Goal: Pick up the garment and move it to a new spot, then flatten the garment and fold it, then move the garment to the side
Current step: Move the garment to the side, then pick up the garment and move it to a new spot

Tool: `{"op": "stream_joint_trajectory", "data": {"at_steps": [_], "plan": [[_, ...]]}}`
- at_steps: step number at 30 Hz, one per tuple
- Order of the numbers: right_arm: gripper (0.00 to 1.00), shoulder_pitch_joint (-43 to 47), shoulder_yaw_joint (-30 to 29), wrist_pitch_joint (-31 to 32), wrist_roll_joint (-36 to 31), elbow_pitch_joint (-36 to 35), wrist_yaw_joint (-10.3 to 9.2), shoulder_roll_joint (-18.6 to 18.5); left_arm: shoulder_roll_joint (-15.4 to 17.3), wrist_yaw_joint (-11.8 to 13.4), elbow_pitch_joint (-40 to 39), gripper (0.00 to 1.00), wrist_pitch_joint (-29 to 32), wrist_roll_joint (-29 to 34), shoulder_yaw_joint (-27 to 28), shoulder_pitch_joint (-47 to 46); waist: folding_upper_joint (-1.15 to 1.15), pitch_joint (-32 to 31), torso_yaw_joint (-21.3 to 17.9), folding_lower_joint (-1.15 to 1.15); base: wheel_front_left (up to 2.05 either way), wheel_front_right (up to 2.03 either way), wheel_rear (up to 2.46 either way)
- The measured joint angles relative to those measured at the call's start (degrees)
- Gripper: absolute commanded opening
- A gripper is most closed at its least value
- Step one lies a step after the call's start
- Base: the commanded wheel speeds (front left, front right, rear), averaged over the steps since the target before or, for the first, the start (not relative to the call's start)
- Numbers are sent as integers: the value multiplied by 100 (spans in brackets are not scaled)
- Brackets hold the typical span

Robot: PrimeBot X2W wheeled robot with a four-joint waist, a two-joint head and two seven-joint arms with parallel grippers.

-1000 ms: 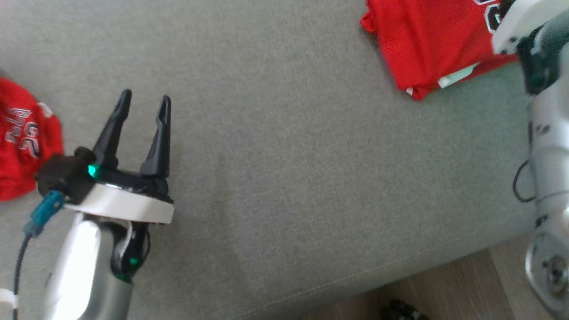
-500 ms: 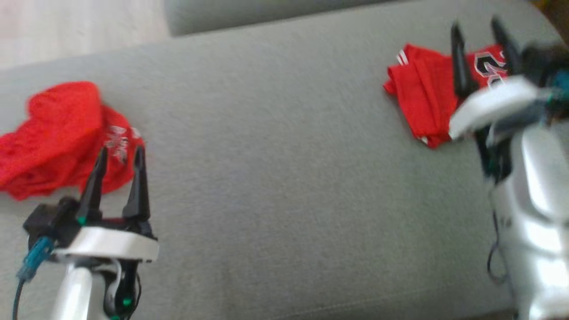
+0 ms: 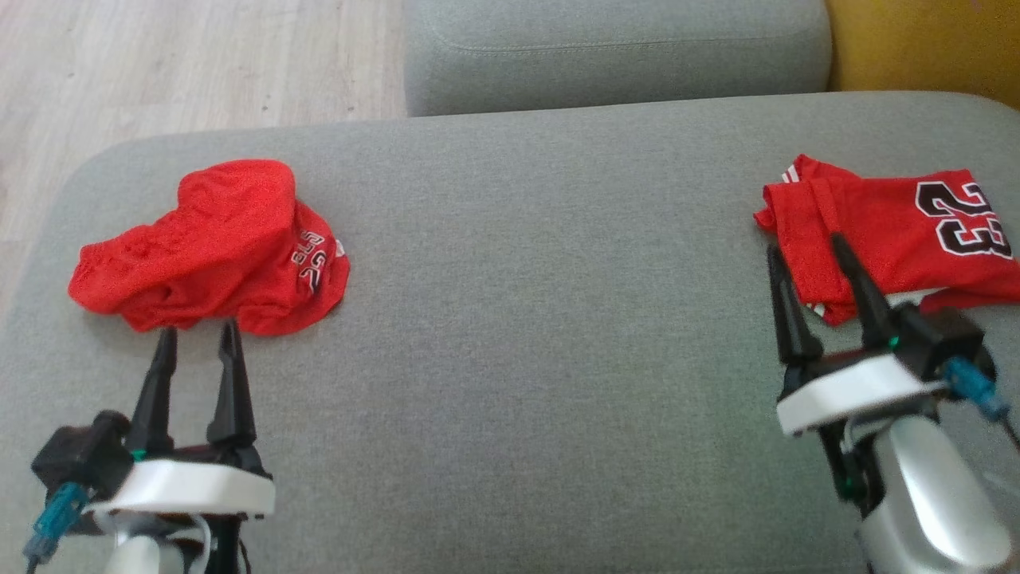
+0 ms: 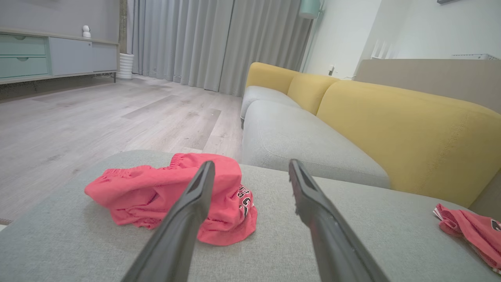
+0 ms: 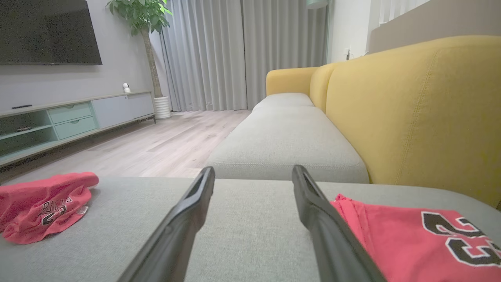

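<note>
With both pairs of fingers spread and empty, my left gripper (image 3: pixel 198 328) hovers just short of the limp, crumpled red garment (image 3: pixel 215 247) at ten o'clock on the grey woven cushion (image 3: pixel 542 319), so I judge pick-up comes next, pinching a raised fold, while my right gripper (image 3: pixel 803 243) hovers beside the flat folded jersey (image 3: pixel 892 231) at three o'clock.

Left pincer (image 3: pixel 197 335) and right pincer (image 3: pixel 805 243) both agape, empty, fingers pointing forward, well apart.
</note>
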Motion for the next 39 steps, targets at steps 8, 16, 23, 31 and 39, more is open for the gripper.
{"op": "stream_joint_trajectory", "data": {"at_steps": [8,16,23,31,39], "plan": [[100,384,-131,-101,8,-43,0,181,-142,-99,3,100,0,70,55,115,0,10,22,0,0,0,0],[100,380,-92,-118,-2,-182,0,188,-175,-177,4,100,0,122,73,115,0,10,-32,0,0,0,0],[100,382,65,-118,0,-189,0,188,-196,-193,127,100,0,180,90,106,0,-21,77,0,0,0,0],[100,387,353,-119,112,-107,0,190,-204,22,316,100,0,274,203,108,0,-79,650,0,0,0,0],[100,386,648,-118,210,-63,0,223,-180,125,420,100,0,353,248,119,0,-134,1313,1,0,0,0]]}}
